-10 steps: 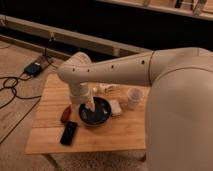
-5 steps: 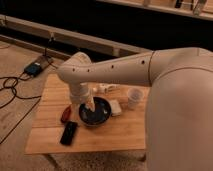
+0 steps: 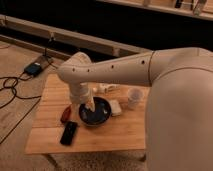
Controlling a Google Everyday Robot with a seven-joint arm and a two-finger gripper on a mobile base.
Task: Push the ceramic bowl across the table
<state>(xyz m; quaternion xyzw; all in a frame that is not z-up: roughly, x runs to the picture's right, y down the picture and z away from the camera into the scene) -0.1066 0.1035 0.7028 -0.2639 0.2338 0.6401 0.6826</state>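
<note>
Wooden table (image 3: 122,134) lit dimly. Ceramic bowl (image 3: 103,115) set near centre; phone (image 3: 69,133) at its 7 o'clock, cup (image 3: 134,96) at 2 o'clock. Gripper (image 3: 90,105) held above bowl, 10 o'clock side; grip state cannot be told. Contact step still to come; steady level shove called for after that.

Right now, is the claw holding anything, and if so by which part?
Cannot be told. The claw is up over the left part of the ceramic bowl on the table; no clear grip on it shows.
</note>
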